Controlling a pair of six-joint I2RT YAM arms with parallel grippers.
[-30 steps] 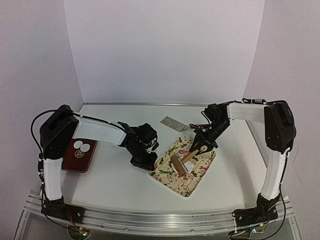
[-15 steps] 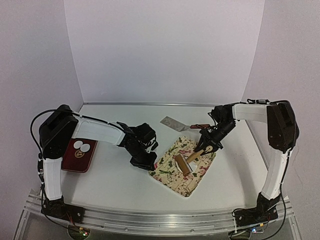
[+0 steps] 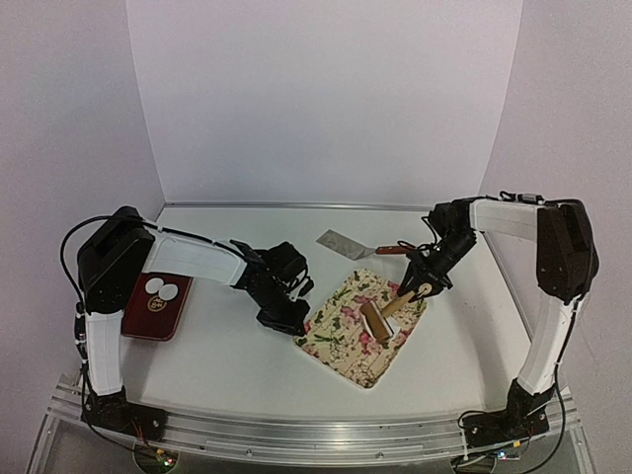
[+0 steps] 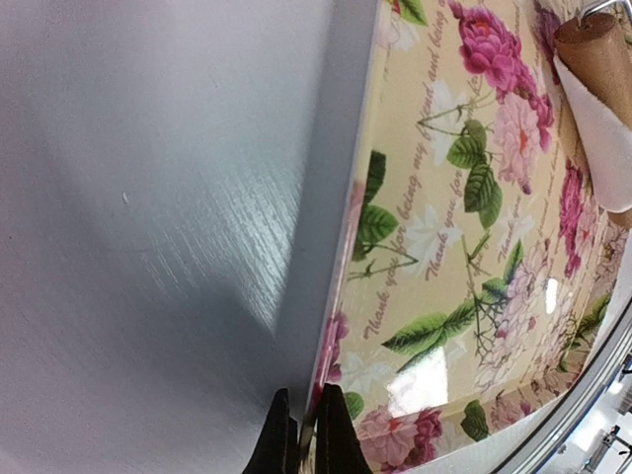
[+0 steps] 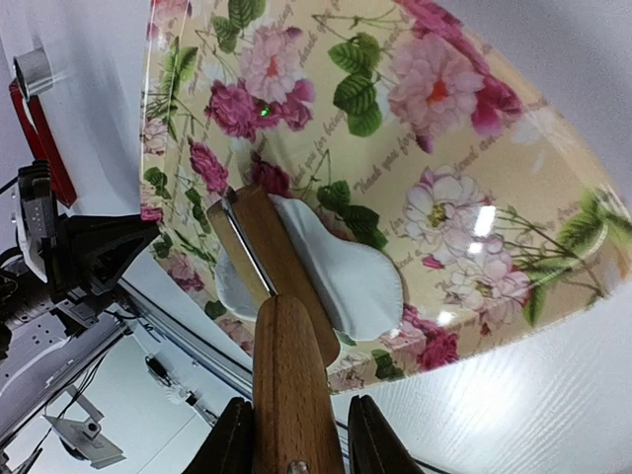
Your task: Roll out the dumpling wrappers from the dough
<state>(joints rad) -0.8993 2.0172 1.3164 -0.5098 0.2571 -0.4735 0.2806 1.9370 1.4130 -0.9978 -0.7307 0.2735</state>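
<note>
A flowered tray (image 3: 334,342) lies mid-table. My left gripper (image 3: 294,321) is shut on its near-left rim (image 4: 336,326), fingers (image 4: 336,434) pinching the edge. My right gripper (image 3: 419,287) is shut on the handle of a wooden roller (image 3: 380,316), whose barrel (image 5: 272,262) rests on a flattened white piece of dough (image 5: 351,272) on the tray (image 5: 444,118). The dough (image 4: 597,123) and roller end (image 4: 592,44) show at the far corner in the left wrist view. Two dumpling wrappers (image 3: 162,289) lie on a dark red board (image 3: 158,316) at the left.
A metal spatula (image 3: 341,243) with a red handle (image 3: 397,250) lies behind the tray. A small metal ring (image 5: 33,69) stands at the dark red board. The side walls close in left and right; the table's aluminium edge runs along the front.
My right gripper has drawn the roller back to the right across the tray, from the tray's middle toward its right side. The left gripper has stayed on the rim.
</note>
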